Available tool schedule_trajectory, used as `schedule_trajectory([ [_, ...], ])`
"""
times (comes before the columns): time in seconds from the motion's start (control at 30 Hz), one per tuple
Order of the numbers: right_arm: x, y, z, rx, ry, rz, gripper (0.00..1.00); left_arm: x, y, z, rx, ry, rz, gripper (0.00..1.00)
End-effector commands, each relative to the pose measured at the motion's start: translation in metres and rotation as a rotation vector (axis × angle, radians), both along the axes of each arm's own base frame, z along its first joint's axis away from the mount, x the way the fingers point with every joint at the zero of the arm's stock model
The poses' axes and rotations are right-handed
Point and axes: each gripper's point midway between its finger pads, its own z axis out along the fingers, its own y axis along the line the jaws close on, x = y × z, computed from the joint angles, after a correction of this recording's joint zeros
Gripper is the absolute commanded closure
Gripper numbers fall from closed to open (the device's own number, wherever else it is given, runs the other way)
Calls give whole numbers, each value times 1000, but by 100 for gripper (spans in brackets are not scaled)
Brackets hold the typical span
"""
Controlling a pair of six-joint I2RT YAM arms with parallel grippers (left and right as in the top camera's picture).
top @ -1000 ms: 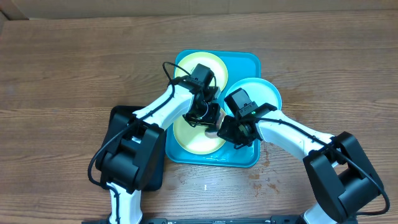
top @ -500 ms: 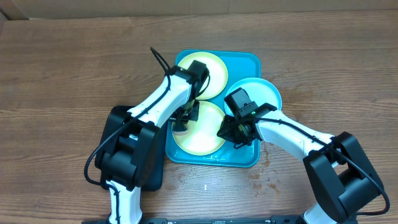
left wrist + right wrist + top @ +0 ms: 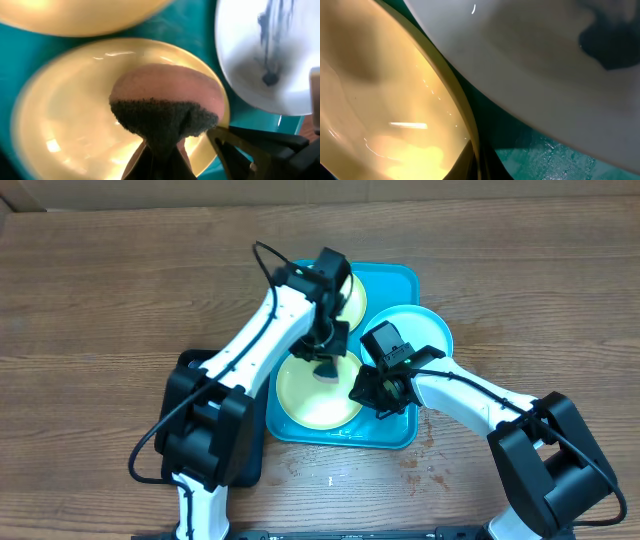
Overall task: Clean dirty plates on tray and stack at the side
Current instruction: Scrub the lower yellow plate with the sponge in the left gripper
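Well, the big turquoise tray point(image 3: 398, 280) sits under both grippers, smooth plastic with rounded corners and a raised rim, on the brown wood-grain table point(image 3: 100, 280). All three plates are on it, round, glossy and shallow. The near yellow-green plate point(image 3: 303, 398) lies directly beneath the left gripper point(image 3: 325, 358), and from the wrist it looks clean, with bright glints across it. The far yellow-green plate point(image 3: 353, 300) is on the other side of that gripper, half covered by the arm. The light blue rimmed plate point(image 3: 425, 330) lies just beyond the right gripper point(image 3: 373, 395), overhanging the tray's edge, and its white centre carries dark smears and a dark blob. The left gripper's jaws are pressed together on a sponge point(image 3: 165, 100), rounded pinkish foam on one face and a coarse dark scouring layer on the other. It hangs just over the near plate; whether it touches I can't tell. The right gripper's jaws are clamped on that same plate's rim, their tips in view at the picture's lower edge. A small black tray point(image 3: 188, 375) peeks out beneath the left arm, mostly hidden.
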Motion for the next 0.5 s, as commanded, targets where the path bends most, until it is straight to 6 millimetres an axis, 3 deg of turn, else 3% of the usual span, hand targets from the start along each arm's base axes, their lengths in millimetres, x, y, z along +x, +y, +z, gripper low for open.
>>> schedule_trajectory([
  [0.0, -5, -15, -12, -67, 18, -16, 96, -20, -8, -28, -21, 30, -52, 96],
  [0.17, -4, -14, -11, -66, 17, -16, 96, -2, -2, -57, -39, -68, -52, 96],
  [0.33, -4, -14, -11, -66, 17, -16, 96, 31, 49, -60, 188, -203, 59, 96],
  [0.47, -4, -14, -11, -66, 17, -16, 96, 39, 79, -55, 293, -223, 99, 96],
])
